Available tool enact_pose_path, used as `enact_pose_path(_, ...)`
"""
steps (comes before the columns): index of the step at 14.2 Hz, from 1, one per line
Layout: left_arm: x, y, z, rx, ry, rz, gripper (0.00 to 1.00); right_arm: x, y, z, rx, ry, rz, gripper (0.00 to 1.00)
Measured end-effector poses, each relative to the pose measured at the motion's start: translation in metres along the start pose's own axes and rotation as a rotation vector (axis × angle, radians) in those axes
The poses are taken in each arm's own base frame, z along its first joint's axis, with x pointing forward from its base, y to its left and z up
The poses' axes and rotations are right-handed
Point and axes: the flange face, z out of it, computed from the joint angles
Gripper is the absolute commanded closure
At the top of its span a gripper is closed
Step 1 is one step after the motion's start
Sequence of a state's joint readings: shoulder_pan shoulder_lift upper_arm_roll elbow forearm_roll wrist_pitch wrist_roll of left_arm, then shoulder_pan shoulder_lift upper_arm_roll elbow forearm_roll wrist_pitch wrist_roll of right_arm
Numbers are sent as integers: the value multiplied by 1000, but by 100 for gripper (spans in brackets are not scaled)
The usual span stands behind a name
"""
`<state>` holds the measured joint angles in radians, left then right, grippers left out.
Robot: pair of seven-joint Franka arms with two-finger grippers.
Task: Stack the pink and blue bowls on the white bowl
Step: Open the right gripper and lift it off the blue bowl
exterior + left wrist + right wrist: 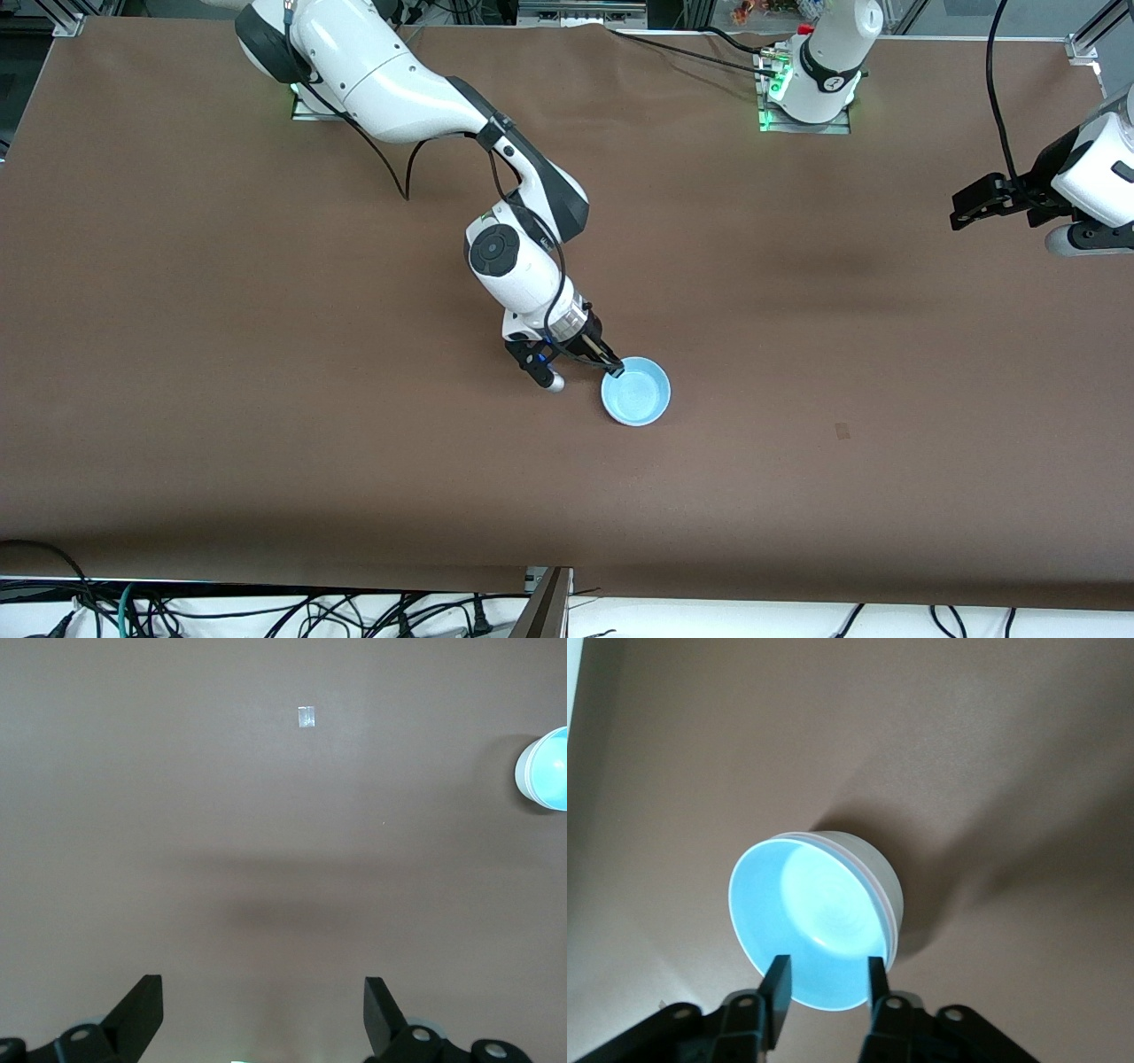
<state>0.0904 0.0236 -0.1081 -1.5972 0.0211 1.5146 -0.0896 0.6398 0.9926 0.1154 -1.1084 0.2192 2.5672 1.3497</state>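
My right gripper [827, 981] straddles the blue bowl's [636, 391] ten o'clock rim, loosened, stack done; next lift clear. Left gripper [263, 1010] waits, released.

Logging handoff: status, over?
Right claw open, straddling round sky-blue plastic bowl's rim. Blue nested in round white plastic bowl. Left claw open, waiting over table.
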Motion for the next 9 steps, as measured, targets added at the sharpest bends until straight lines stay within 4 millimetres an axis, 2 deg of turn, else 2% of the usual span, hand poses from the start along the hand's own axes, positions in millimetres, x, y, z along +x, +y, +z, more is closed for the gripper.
enact_pose_path(2, 0, 0, 0, 0, 0, 0, 0, 10, -6, -12, -24, 20, 7, 0)
enact_pose_path(4, 0, 0, 0, 0, 0, 0, 0, 22, -18, -42, -80, 47, -5, 0)
enact_pose_path(7, 0, 0, 0, 0, 0, 0, 0, 17, -43, -114, -152, 100, -73, 0)
enact_pose_path(9, 0, -1, 0, 0, 1, -2, 0, 14, -49, -161, -216, 100, -143, 0)
